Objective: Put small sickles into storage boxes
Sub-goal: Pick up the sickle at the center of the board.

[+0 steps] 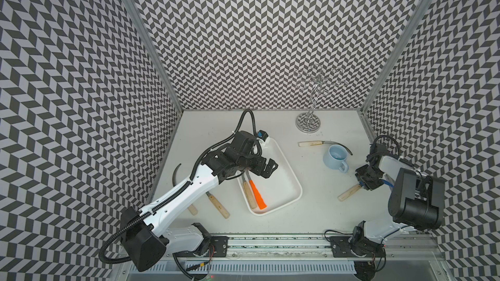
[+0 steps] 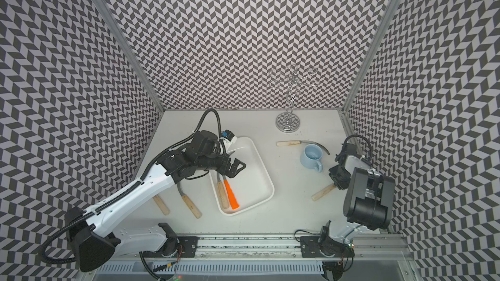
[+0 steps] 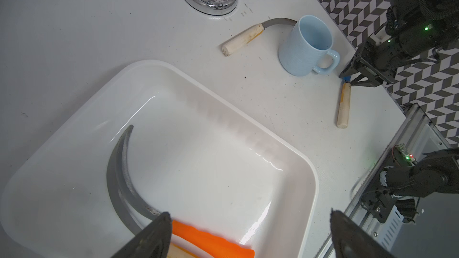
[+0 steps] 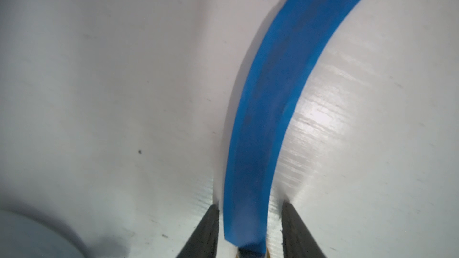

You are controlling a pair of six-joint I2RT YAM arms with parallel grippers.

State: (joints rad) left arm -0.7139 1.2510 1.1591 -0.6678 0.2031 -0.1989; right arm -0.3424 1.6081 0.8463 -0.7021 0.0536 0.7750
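The white storage box (image 1: pixel 297 190) (image 3: pixel 315 182) holds two grey-bladed small sickles, one with an orange handle (image 1: pixel 258 195) (image 3: pixel 211 241) and one with a wooden handle (image 1: pixel 250 195). My left gripper (image 1: pixel 270 170) (image 3: pixel 249 214) hovers open over their handles. At the right, a blue-bladed sickle (image 4: pixel 273 95) with a wooden handle (image 1: pixel 349 193) lies on the table. My right gripper (image 1: pixel 362 183) (image 4: pixel 250 206) is part open around it where blade meets handle. Two more wooden-handled sickles (image 1: pixel 217 206) (image 1: pixel 192 209) lie left of the box, partly under my left arm. Another sickle (image 1: pixel 311 143) lies behind the mug.
A light blue mug (image 1: pixel 335 158) (image 3: pixel 305 45) stands between the box and my right gripper, with that sickle's blade curving round its far side. A chrome stand (image 1: pixel 308 124) is at the back. Patterned walls close in three sides.
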